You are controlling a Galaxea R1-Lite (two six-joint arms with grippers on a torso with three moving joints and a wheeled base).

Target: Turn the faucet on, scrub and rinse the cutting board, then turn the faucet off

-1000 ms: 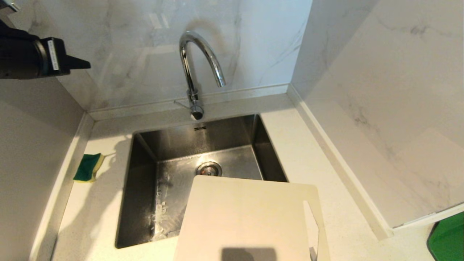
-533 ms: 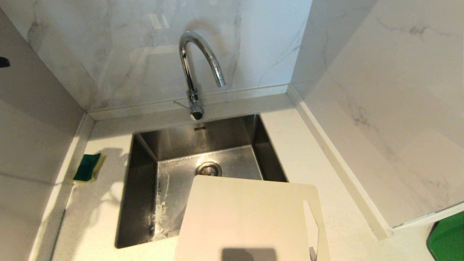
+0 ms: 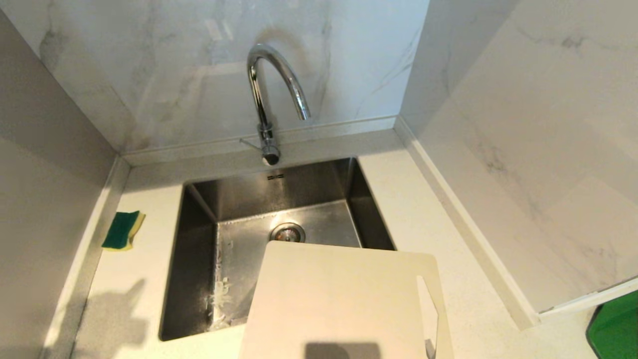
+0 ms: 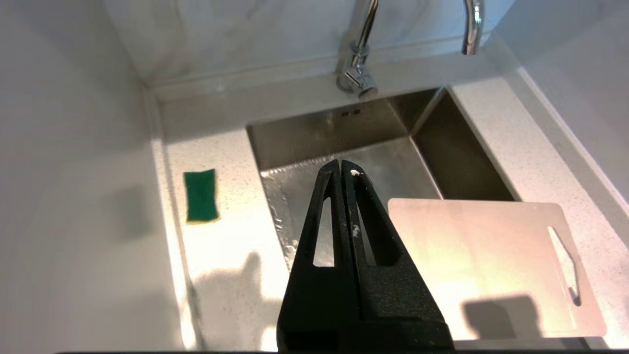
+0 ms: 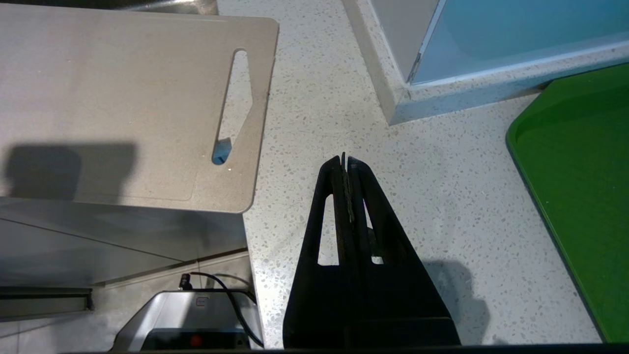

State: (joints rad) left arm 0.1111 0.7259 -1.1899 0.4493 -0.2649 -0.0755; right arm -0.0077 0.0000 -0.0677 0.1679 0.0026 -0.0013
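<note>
The board overhung the sink at its near-right corner, so a careless nudge might have tipped it in. The left gripper, closed and empty, hung short of the sink; the tap stood at its 12 o'clock, the board at 4. The right gripper, closed, was parked over the counter, the board at its 10.

No readable text, no labels, no numbers on anything in view
</note>
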